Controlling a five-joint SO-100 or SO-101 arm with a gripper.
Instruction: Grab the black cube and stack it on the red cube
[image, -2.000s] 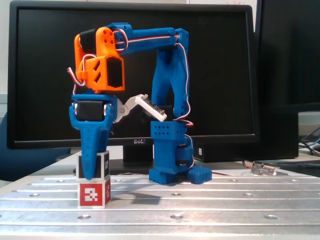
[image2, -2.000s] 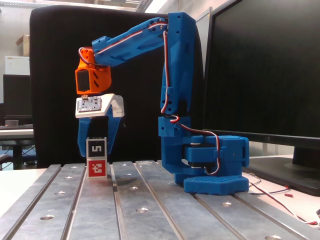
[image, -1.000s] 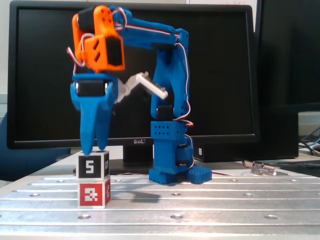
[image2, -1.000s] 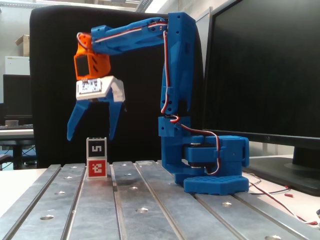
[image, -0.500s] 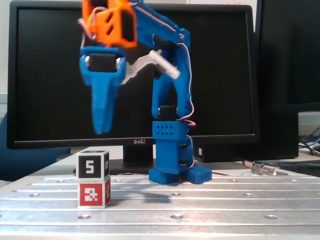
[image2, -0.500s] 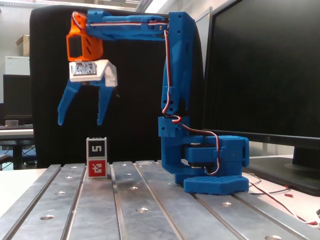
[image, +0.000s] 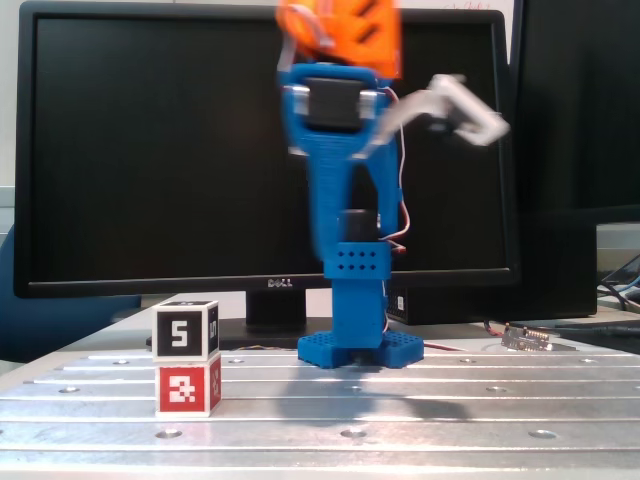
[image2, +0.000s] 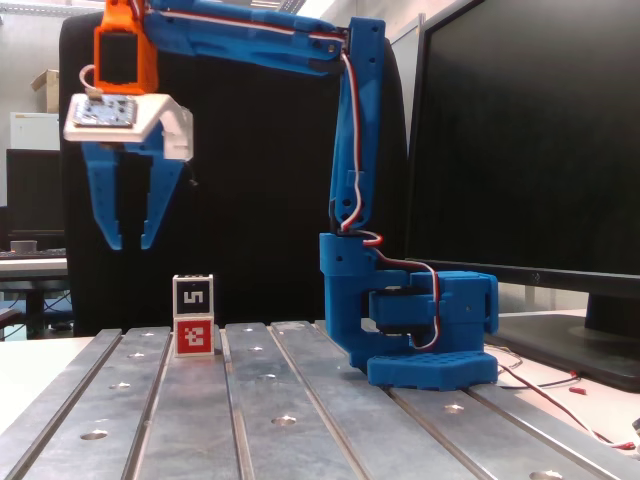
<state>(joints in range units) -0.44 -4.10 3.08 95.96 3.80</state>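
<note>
Black on red: the black cube (image2: 193, 295) sits squarely atop the red cube (image2: 193, 338) on the grooved tabletop (image2: 300, 400), well below the jaws (image2: 130, 238), which hang narrowly parted and empty. Stacking looks done; only retreat remains.

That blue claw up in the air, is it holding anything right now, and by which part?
Nothing is held. The gripper hangs empty above the table, while the black cube sits on the red cube.
</note>
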